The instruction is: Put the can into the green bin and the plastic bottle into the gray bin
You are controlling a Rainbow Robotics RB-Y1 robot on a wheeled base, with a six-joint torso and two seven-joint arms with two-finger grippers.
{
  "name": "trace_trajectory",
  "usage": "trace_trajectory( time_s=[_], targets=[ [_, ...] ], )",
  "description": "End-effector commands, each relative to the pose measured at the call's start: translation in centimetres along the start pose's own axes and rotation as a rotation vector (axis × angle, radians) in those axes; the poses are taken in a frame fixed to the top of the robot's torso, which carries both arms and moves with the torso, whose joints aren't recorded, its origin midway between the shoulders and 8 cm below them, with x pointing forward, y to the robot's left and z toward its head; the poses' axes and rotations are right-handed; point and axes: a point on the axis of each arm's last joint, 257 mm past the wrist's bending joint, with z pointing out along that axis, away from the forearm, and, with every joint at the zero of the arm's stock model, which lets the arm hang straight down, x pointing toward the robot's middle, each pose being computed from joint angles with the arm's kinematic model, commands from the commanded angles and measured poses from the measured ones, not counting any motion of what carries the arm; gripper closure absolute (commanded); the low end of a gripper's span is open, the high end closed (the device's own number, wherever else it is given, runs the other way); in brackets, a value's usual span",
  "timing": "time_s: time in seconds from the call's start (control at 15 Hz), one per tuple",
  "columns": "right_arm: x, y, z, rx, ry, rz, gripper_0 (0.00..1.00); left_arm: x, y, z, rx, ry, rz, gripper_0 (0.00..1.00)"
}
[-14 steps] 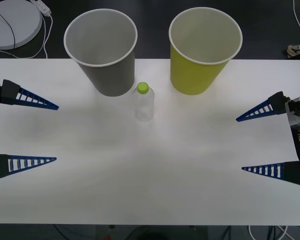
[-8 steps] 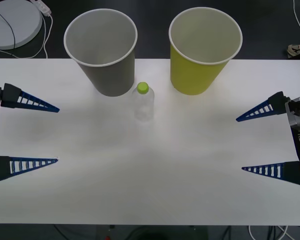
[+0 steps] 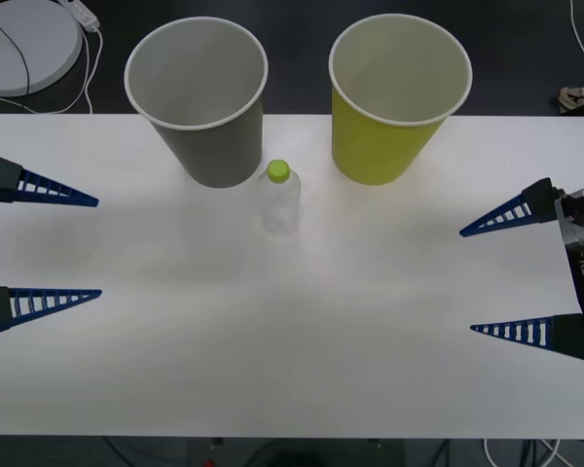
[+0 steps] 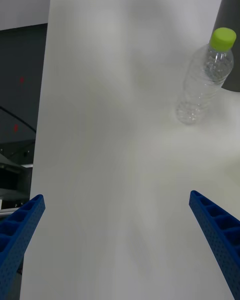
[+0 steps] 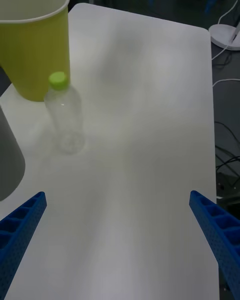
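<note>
The plastic bottle (image 3: 281,200) stands upright on the white surface (image 3: 292,360), just in front of the gap between the two cups and about a bottle's width from the foot of the gray bin (image 3: 199,97). The green bin (image 3: 397,97) stands to the robot's right of it, a little apart. No can lies on the surface.

The bottle looks clear and empty, so it is probably very light, thin-walled and easy to tip or squash. Its smooth sides may slip, and its closeness to the gray bin leaves little room on that side. A gentle hold across the mid-body, below the lime-green cap, seems the safest place to take it.

The left end effector (image 3: 41,240) hovers over the surface's left edge, released, its two blue fingers spread wide. The right end effector (image 3: 511,275) hangs over the right edge, equally spread and holding nothing. Both are well apart from the bottle.

Compared with the earlier frames, the left end effector has drawn back toward the left edge and shifted slightly toward the cups; the right one, the bottle and both bins have not moved.
</note>
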Motion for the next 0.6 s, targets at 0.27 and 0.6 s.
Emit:
trace_trajectory(
  time_s=[0.27, 0.6],
  targets=[
    [0.0, 0.0, 0.0, 0.000, 0.000, 0.000, 0.00, 2.3, 0.6, 1.1, -0.100, -0.023, -0.028, 0.00],
    [0.0, 0.0, 0.0, 0.000, 0.000, 0.000, 0.00, 3.9, 0.6, 3.1, -0.189, -0.078, -0.079, 0.00]
  ],
)
